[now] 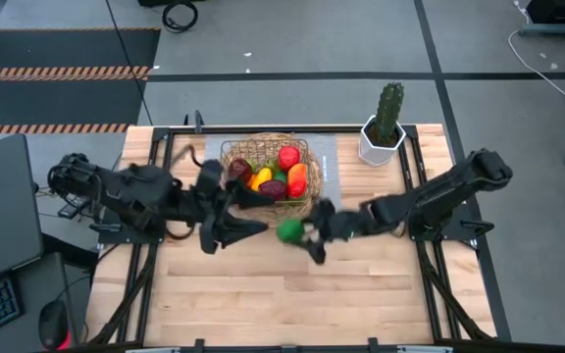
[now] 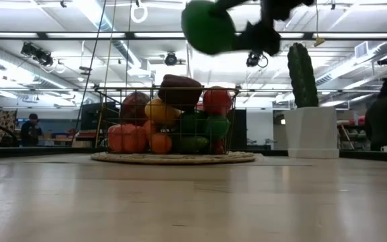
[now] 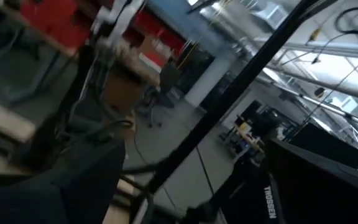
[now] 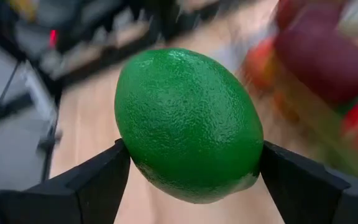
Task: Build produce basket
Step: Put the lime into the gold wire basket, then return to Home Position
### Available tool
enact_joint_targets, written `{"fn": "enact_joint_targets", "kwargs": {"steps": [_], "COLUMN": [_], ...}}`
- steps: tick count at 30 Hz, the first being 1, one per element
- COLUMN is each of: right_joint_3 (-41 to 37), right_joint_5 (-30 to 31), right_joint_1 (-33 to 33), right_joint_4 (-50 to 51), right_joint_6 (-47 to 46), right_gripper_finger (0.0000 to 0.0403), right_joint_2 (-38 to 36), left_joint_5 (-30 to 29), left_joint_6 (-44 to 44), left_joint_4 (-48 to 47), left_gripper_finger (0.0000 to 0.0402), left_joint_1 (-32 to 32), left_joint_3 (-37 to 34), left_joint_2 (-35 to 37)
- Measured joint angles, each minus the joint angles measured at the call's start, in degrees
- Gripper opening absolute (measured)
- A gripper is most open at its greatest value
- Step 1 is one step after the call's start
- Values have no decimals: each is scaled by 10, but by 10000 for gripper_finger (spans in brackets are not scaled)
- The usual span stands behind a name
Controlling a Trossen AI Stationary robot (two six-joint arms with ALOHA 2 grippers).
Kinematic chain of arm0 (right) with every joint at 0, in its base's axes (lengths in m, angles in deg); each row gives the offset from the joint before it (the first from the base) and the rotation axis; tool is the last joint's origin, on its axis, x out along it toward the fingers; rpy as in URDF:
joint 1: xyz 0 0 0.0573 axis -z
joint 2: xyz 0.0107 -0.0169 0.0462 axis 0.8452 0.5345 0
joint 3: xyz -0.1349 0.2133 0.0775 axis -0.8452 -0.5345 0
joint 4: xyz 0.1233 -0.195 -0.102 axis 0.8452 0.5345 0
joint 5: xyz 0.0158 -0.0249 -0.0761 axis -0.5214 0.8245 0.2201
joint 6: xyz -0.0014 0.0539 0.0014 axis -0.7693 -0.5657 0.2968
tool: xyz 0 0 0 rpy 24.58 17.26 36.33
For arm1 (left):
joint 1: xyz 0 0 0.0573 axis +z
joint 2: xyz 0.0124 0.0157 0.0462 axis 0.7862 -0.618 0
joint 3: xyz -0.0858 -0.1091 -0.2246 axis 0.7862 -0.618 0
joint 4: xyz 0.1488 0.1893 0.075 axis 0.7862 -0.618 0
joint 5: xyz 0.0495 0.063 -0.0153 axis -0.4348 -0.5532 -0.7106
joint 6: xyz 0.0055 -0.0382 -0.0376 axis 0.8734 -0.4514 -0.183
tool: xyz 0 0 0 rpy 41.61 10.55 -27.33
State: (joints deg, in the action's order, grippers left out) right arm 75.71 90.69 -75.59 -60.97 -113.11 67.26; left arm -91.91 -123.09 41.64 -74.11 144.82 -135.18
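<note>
Carrying: the right gripper (image 1: 298,235) holds a lime (image 1: 289,231) between its two fingers, which press on the fruit's opposite sides in the right wrist view.
Lime's place: lifted clear of the table (image 1: 263,294), just in front of the basket (image 1: 312,201) and near its front rim; in the low view it hangs above the level of the basket's top.
Basket: near the table's far edge, on a flat mat, with the cactus pot (image 1: 381,142) to its right.
Done so far: the basket already holds a heap of produce (image 1: 273,176), with red, yellow, orange, green and dark purple pieces showing, piled up to about the rim.
Left to do: by my reading, the lime must go in; no other loose produce shows on the table, so this looks like one of the last pieces.
Left gripper (image 1: 248,227): high over the table just in front of the basket's left side; its fingers stand wide open.
Writing: white letters "TROSSEN" (image 3: 270,202) on a dark part in the left wrist view; nothing else is readable.
Room: a person (image 2: 385,121) stands beyond the table, to the right of the pot.
</note>
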Motion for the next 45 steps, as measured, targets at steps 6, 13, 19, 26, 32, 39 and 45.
{"fn": "enact_joint_targets", "kwargs": {"steps": [6,13,19,26,32,39,45], "right_joint_3": [51,134,199,243,244,244,244], "right_joint_5": [45,10,-43,-63,-64,-65,-71], "right_joint_1": [87,198,239,240,240,256,280], "right_joint_4": [-12,-7,-1,-1,2,7,33], "right_joint_6": [67,91,110,150,150,150,121], "right_gripper_finger": [347,347,347,347,347,353,383], "right_joint_2": [-46,-6,48,87,94,94,94], "left_joint_5": [-36,-136,-207,-253,-254,-222,-215], "left_joint_6": [101,207,180,62,21,-22,-35], "left_joint_4": [-3,-6,-65,-205,-308,-366,-365], "left_gripper_finger": [396,396,396,396,396,396,396], "left_joint_1": [0,1,19,55,108,142,145], "left_joint_3": [38,75,75,75,75,75,75], "left_joint_2": [0,1,1,0,10,9,9]}}
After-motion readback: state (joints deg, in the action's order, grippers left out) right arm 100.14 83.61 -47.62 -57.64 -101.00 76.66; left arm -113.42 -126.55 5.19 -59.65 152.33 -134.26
